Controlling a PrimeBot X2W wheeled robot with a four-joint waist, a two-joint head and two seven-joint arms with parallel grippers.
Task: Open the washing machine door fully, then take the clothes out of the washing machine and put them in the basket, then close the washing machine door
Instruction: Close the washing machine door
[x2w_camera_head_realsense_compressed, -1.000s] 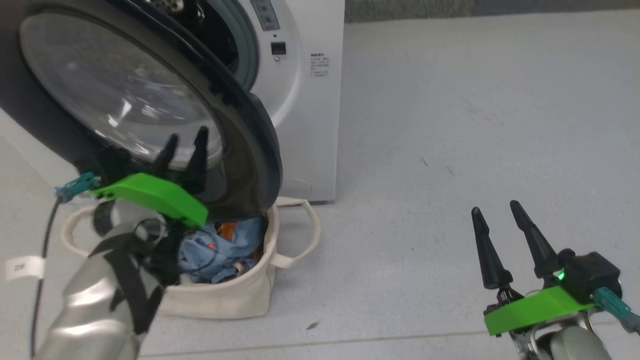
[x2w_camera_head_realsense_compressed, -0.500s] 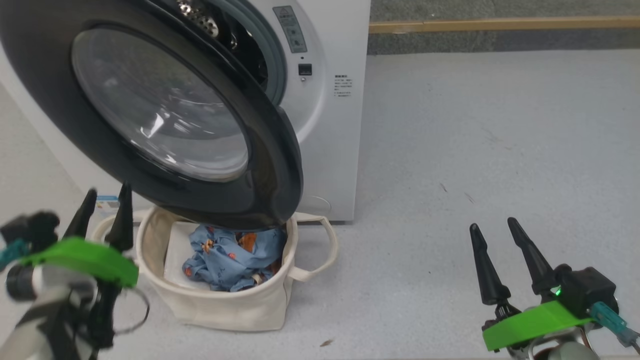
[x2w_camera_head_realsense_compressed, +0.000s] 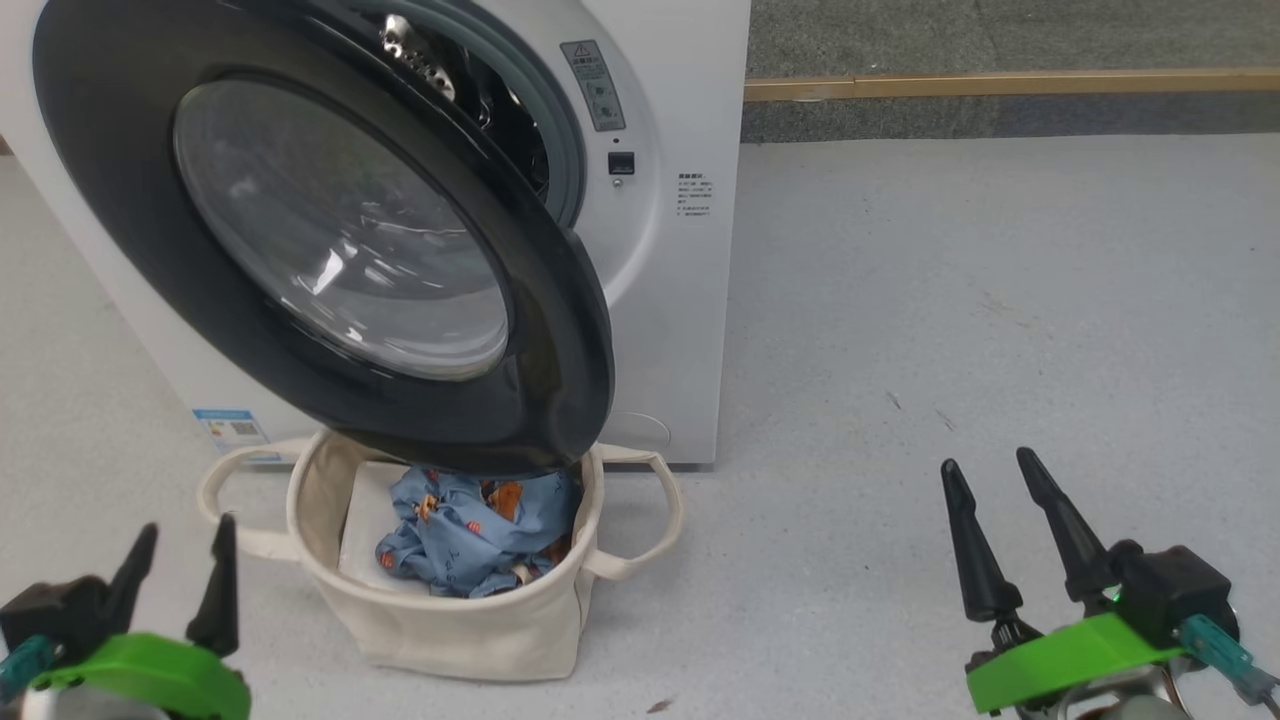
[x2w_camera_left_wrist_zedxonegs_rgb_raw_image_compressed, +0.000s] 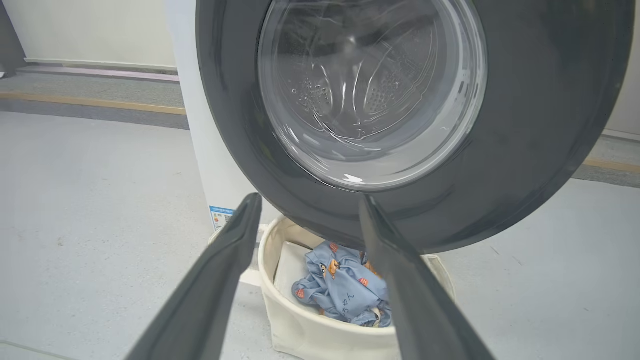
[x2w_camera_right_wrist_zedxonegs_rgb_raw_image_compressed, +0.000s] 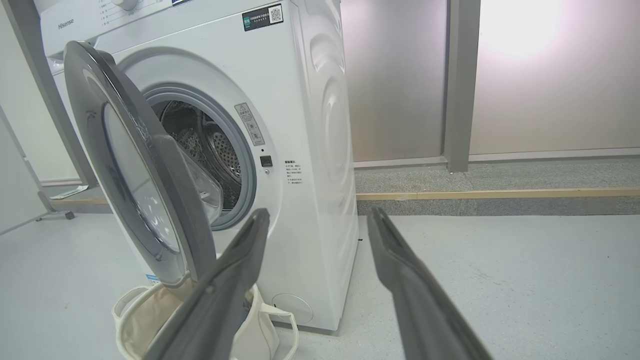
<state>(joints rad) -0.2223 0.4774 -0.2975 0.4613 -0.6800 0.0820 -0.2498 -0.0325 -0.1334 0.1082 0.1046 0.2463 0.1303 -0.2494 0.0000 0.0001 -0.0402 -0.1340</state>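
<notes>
Facing washing machine (x2w_camera_right_wrist_zedxonegs_rgb_raw_image_compressed: 310, 150) w/ Hisense logo (x2w_camera_right_wrist_zedxonegs_rgb_raw_image_compressed: 68, 23)

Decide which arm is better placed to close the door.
Probably the left: the left gripper, open, points squarely at the outer face of the door, ready to push. The right gripper stands aside and sees it edge-on.

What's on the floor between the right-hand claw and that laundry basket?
Nothing; in the head view the floor between the right gripper and the basket is bare.
</notes>
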